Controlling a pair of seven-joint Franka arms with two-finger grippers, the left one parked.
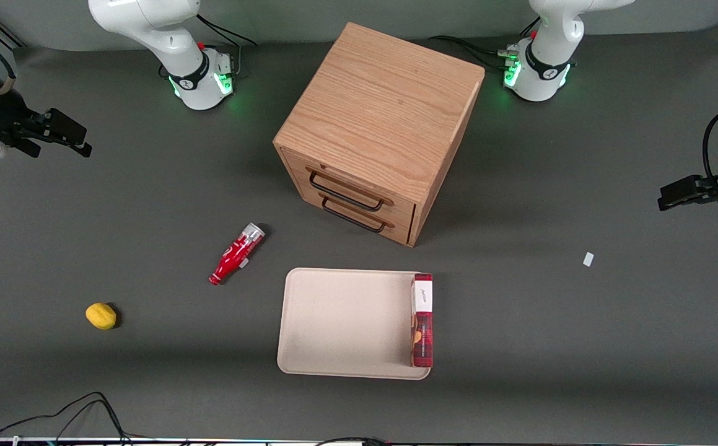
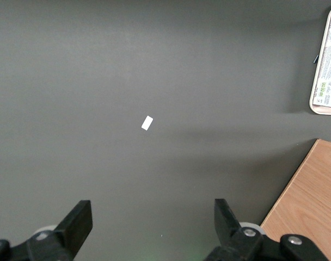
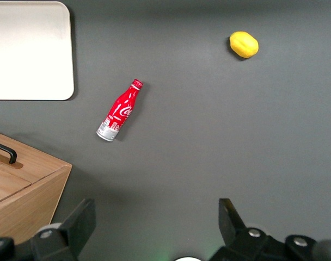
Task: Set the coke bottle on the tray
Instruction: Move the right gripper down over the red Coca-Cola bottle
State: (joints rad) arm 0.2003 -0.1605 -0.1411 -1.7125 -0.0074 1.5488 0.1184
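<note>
Two black fingers (image 3: 81,223) of the gripper (image 1: 61,133) stand wide apart, and they hold nothing. We see the gripper up over the table (image 1: 148,204) at the working arm's end, well apart from all the things.

Next comes a yellow lemon (image 1: 101,316). It is nearer to the front camera than the coke bottle (image 1: 236,253). The coke bottle lies on its side on the bare table. Its red neck points toward the front camera and its silver end toward the wooden cabinet (image 1: 377,124). It is near the tray (image 1: 340,322) but not touching it.

The tray sits in front of the cabinet's drawers. A long red box (image 1: 422,322) lies along the tray's edge that is toward the parked arm. A tiny white scrap (image 1: 588,259) lies toward the parked arm's end.
</note>
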